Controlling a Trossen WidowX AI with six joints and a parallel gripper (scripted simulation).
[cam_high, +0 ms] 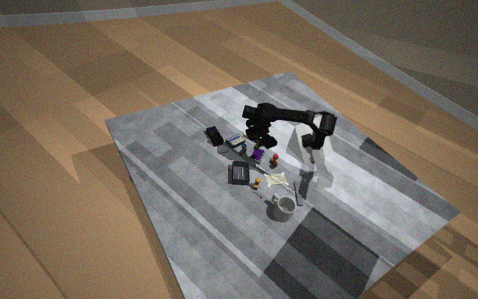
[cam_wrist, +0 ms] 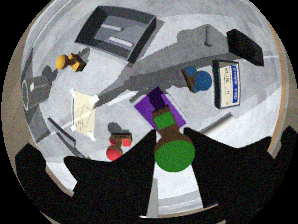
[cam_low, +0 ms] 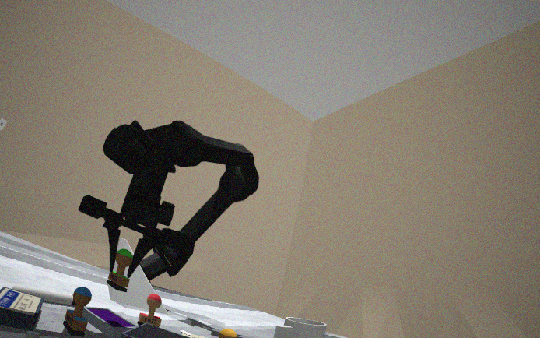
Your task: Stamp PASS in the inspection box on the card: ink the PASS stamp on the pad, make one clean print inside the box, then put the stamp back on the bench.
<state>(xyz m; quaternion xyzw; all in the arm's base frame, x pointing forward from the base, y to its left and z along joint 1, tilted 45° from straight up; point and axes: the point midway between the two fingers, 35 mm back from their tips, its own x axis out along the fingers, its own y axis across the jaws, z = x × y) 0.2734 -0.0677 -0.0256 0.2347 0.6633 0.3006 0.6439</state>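
A wooden stamp with a green top is gripped upright in my gripper, which is shut on it. It hangs in the air above the open purple ink pad, and its shadow falls on the pad. The stamp's face is hidden in the wrist view. The cream card lies flat, taped at its corners. Its printed marks are too small to read.
A red-topped FAIL stamp stands between pad and card. Nearby are blue and yellow stamps, a dark tray, a labelled pad box, a black block and a mug.
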